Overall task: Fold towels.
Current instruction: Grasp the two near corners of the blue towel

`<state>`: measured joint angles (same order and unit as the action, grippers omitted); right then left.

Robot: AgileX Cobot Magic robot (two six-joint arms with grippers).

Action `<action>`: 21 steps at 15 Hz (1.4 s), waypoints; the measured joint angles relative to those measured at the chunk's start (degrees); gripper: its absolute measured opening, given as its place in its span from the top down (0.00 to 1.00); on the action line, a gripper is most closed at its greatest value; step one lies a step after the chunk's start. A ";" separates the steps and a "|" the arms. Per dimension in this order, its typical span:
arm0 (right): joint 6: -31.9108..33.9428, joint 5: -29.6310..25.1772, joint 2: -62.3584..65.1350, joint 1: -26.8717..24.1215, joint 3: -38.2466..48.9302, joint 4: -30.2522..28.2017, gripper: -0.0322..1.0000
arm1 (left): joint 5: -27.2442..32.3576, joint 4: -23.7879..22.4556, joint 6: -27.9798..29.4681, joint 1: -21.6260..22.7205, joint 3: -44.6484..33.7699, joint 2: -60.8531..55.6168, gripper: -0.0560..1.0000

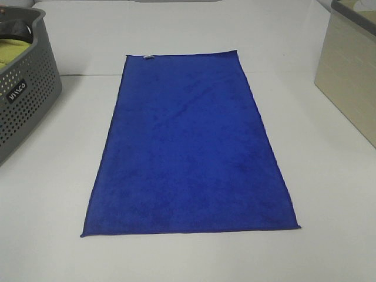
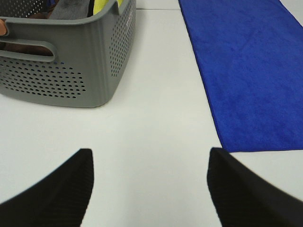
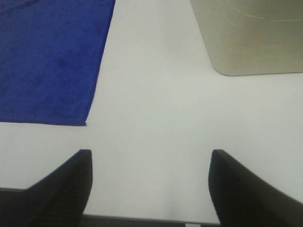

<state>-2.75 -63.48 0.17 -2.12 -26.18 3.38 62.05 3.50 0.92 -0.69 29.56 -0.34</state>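
Across the white tabletop (image 1: pixel 53 194), in the middle: royal-blue towel (image 1: pixel 188 147), flat and unfolded, long axis running away from the arms. To its left a grey basket (image 1: pixel 29 88), to its right a beige box (image 1: pixel 352 70), both apart from the cloth. Near short edge toward both arms, about equally close: one near corner ahead and inward of the left pincer (image 2: pixel 149 189), the other of the right pincer (image 3: pixel 149 189). Both wide, empty, over bare tabletop. White tag (image 1: pixel 147 57) on the far edge.
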 joint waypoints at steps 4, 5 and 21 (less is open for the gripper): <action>0.00 0.00 0.00 0.00 0.00 0.00 0.31 | 0.00 0.00 0.00 0.00 0.00 0.00 0.33; 0.00 0.00 0.00 0.00 0.00 0.00 0.31 | 0.00 0.00 0.00 0.00 0.00 0.00 0.33; 0.00 0.00 0.00 0.00 0.00 -0.11 0.31 | 0.00 0.00 0.00 0.00 0.00 0.00 0.33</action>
<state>-2.75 -63.48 0.17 -2.12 -26.18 3.27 62.05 3.50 0.92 -0.69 29.56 -0.34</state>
